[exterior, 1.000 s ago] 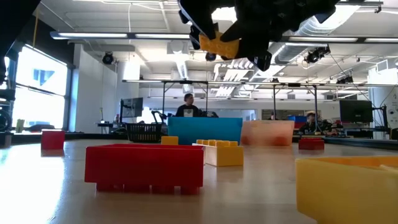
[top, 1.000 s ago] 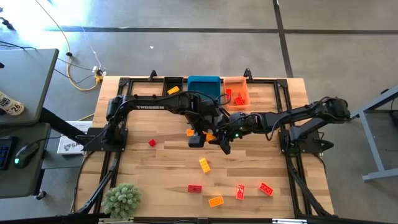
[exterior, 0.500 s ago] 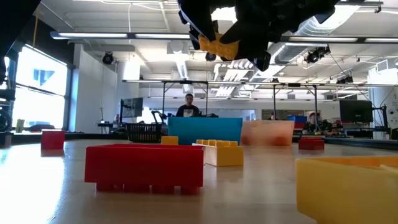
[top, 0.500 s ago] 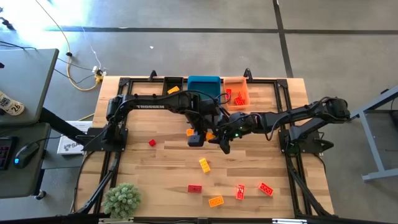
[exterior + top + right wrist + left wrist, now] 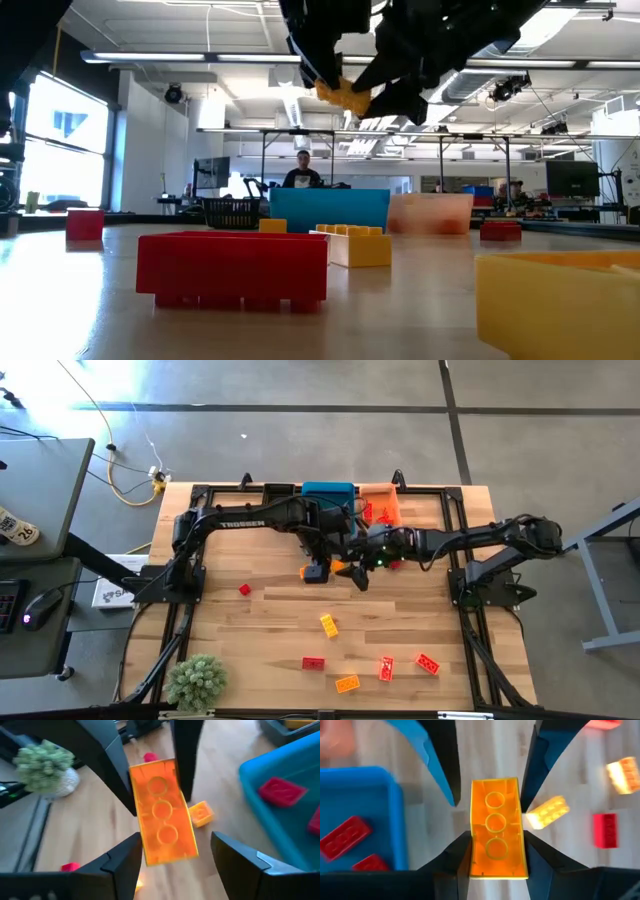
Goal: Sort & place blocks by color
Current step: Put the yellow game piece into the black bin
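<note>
An orange block point(image 5: 339, 567) hangs above the middle of the table, with my left gripper point(image 5: 318, 571) shut on it. My right gripper point(image 5: 356, 576) is open. Its fingers point(image 5: 123, 862) stand on either side of the same block point(image 5: 162, 815), and a gap shows beside the block. More red, yellow and orange blocks lie flat on the near half of the table, among them a yellow one point(image 5: 328, 625) and a red one point(image 5: 313, 663). Black point(image 5: 279, 493), blue point(image 5: 328, 496) and orange point(image 5: 380, 508) bins stand along the far edge. My left gripper pinches the orange block's two long sides point(image 5: 472, 851) between its two fingers, near one end. The fingers come steeply from above, and the block juts out past their tips. Its hollow underside point(image 5: 495, 822) faces the wrist camera. It hangs clear of the table.
The orange bin holds several red blocks point(image 5: 382, 518). A small red block point(image 5: 244, 589) lies at the left and an orange one point(image 5: 306, 572) beside my left gripper. A green plant point(image 5: 196, 680) stands at the near left corner. The dark frame rails point(image 5: 470, 560) line the sides.
My right gripper has opened and let go of the orange block, which now stays with my left gripper alone. Both grippers have shifted toward the table's far edge, and the block has gone with them, a little more tilted than before.
</note>
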